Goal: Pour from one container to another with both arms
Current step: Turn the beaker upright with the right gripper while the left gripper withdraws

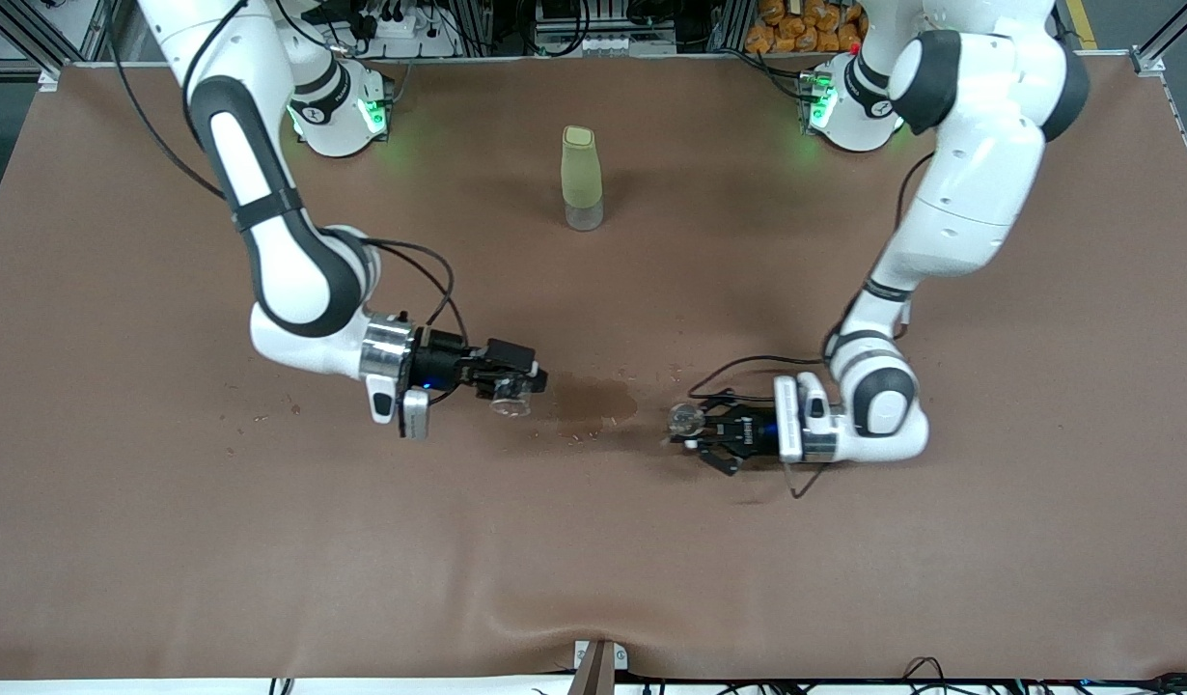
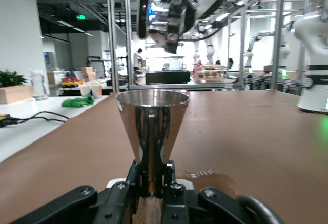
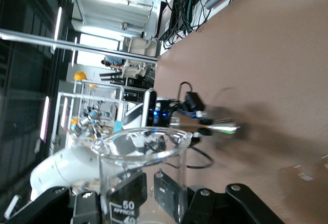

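Note:
My right gripper point(image 1: 512, 386) is shut on the tiny clear glass cup point(image 1: 510, 398) and holds it tipped over sideways above the table. In the right wrist view the glass cup point(image 3: 141, 175) shows printed volume marks, with dark fingers point(image 3: 134, 196) on both sides of it. Toward the left arm's end, my left gripper point(image 1: 698, 430) is shut on the thin stem of the silvery cone cup point(image 1: 685, 420), low over the table. The cone cup point(image 2: 152, 124) stands upright in the left wrist view, stem between the fingertips point(image 2: 171, 175). The two cups are apart.
A dark wet patch point(image 1: 593, 403) with small specks lies on the brown table cover between the two grippers. A tall pale-green bottle point(image 1: 581, 179) stands farther from the front camera, midway between the arm bases. Cables trail beside the left gripper.

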